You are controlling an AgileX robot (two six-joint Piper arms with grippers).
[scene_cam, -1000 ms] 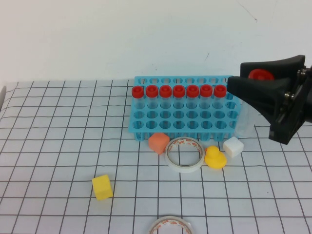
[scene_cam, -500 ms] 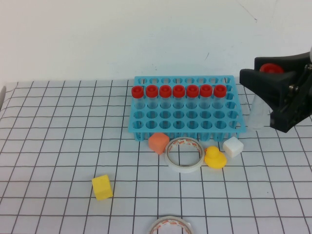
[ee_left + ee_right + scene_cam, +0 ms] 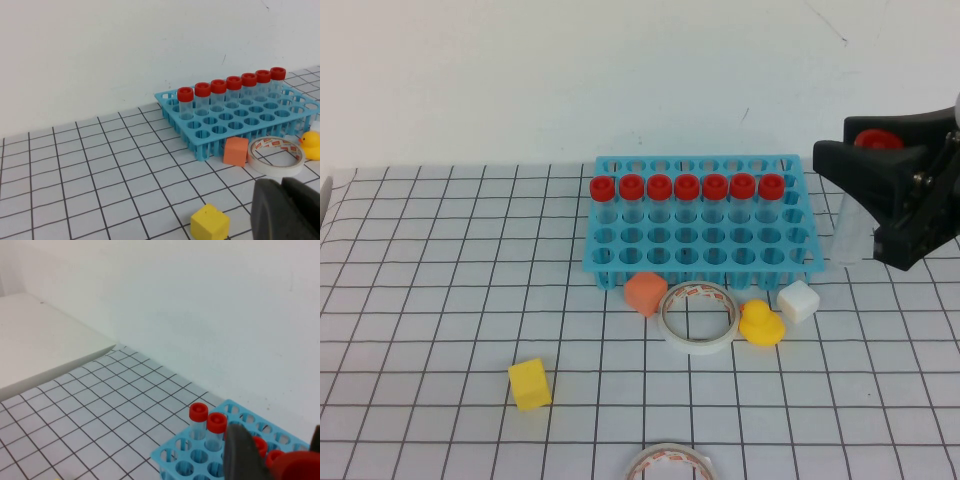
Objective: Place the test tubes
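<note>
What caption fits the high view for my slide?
Red-capped test tube in the right gripper, right of the blue rack holding seven tubes; left gripper, shut, off-frame.

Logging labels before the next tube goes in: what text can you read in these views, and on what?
Nothing is legible.
Tape roll before the rack: red print inside, too blurred to read.
Second tape roll, near edge: same.
Right gripper, right of the rack, shut on a test tube: unmarked.
Left gripper, shut, near the yellow block: unmarked.
</note>
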